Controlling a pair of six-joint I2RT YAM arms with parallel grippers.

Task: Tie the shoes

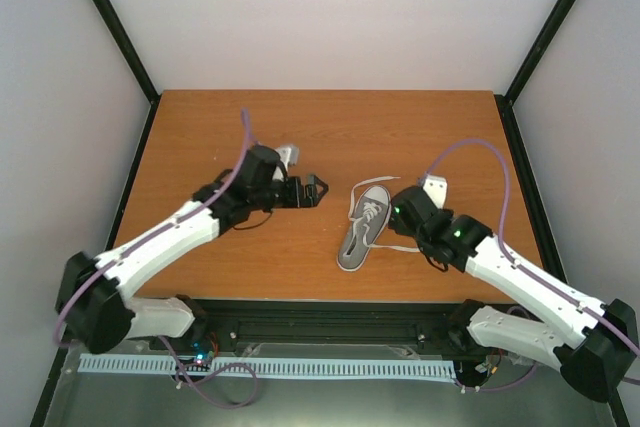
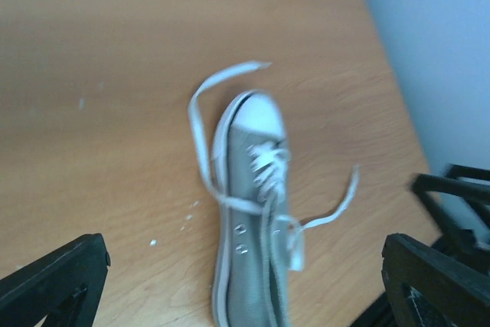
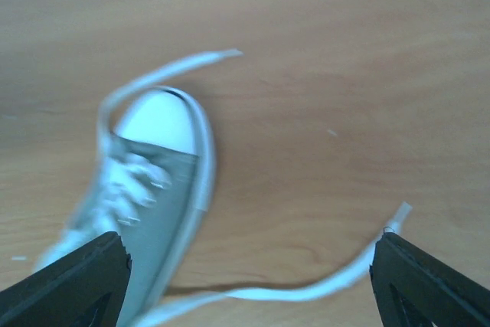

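My open, empty hands flank the sneaker (image 1: 364, 227), lying toe-away; right hand (image 3: 249, 250) just beside it, left hand (image 1: 318, 188) farther off.

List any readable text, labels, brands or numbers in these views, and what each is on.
None can be read.
Sneaker: no logo or print shows from above, and both wrist views are too blurred to tell.
Table: bare wood, no markings.
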